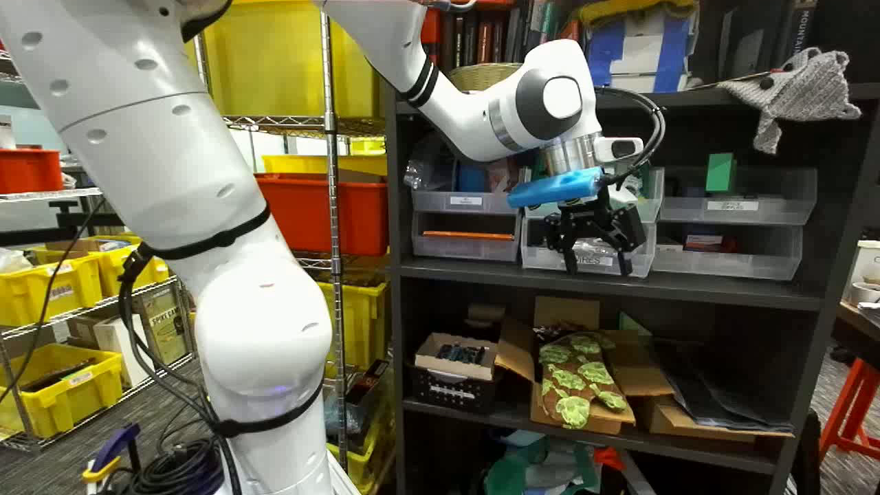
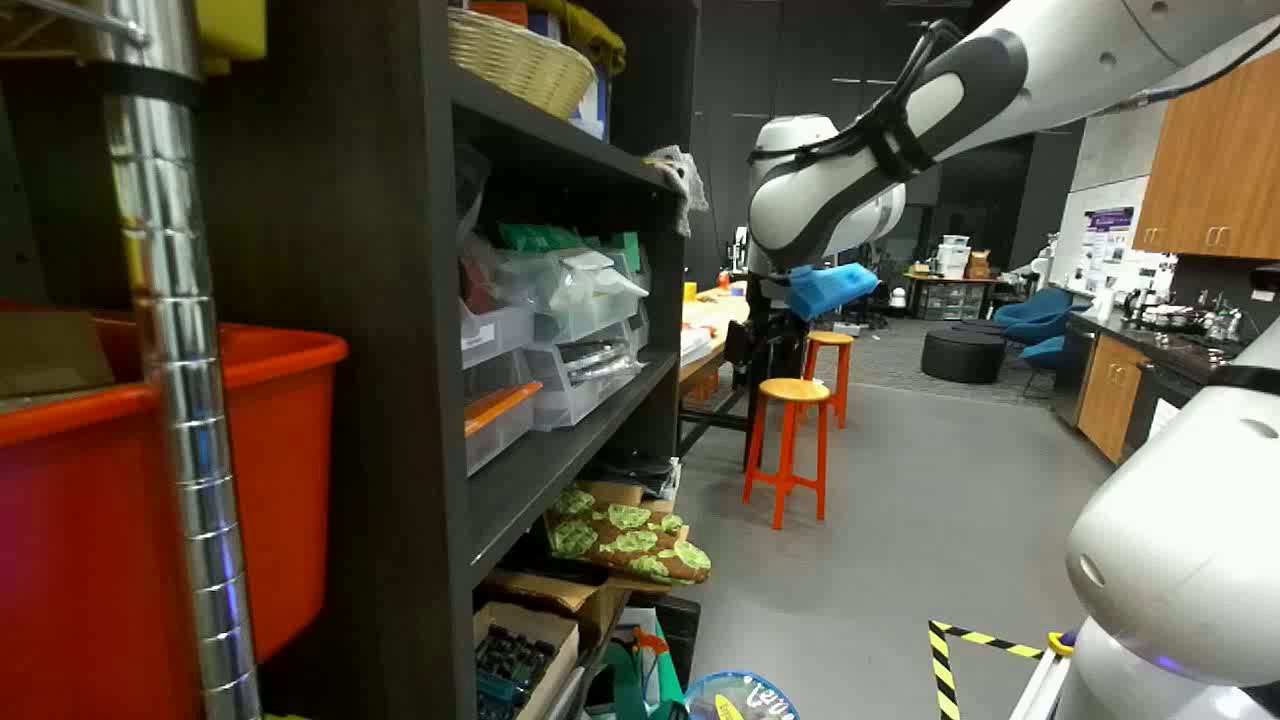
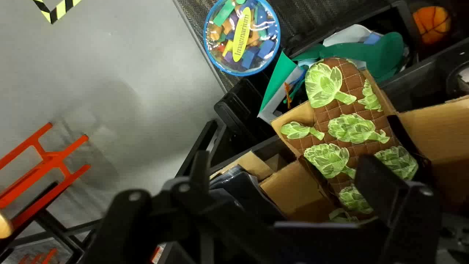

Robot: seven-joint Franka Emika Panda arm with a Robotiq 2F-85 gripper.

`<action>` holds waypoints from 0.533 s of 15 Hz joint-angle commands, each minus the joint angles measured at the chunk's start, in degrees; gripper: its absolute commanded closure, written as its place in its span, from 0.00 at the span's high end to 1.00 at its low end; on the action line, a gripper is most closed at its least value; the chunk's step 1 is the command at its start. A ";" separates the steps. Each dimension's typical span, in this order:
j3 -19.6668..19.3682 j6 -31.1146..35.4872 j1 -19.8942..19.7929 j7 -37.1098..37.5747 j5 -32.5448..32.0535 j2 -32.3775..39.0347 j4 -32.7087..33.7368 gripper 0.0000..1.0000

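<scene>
Wrist view shows the pincer [image 3: 284, 163] spread wide, empty, well apart from an artichoke-print oven mitt [image 3: 348, 135], probably light, soft, best pinched at its rounded end.

In the wrist view I read "Imaginarium" on the yellow oval label [image 3: 242, 35] of a blue-rimmed round container of clear plastic [image 3: 240, 73]. In an exterior view I make out "OFFICE SUPPLIES" on a white label [image 1: 732, 205] fronting a clear plastic bin [image 1: 784, 212], "IRES", its start hidden from me, on another transparent bin [image 1: 540, 258], "SPIKE GAM" on an upright olive cardboard box [image 1: 165, 337], and letters beginning "MOUN" on a dark book's spine [image 1: 801, 31]. Print on the purple-topped wall poster [image 2: 1108, 222] is too small.
</scene>
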 commanded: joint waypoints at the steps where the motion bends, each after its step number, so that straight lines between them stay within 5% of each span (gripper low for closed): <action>1: -0.42 -0.20 0.45 0.09 -0.16 -0.01 0.15 1.00; 3: -0.42 -0.20 0.45 0.09 -0.16 -0.02 0.17 1.00; 8: -8.72 -11.49 3.80 -19.69 14.11 3.16 4.82 1.00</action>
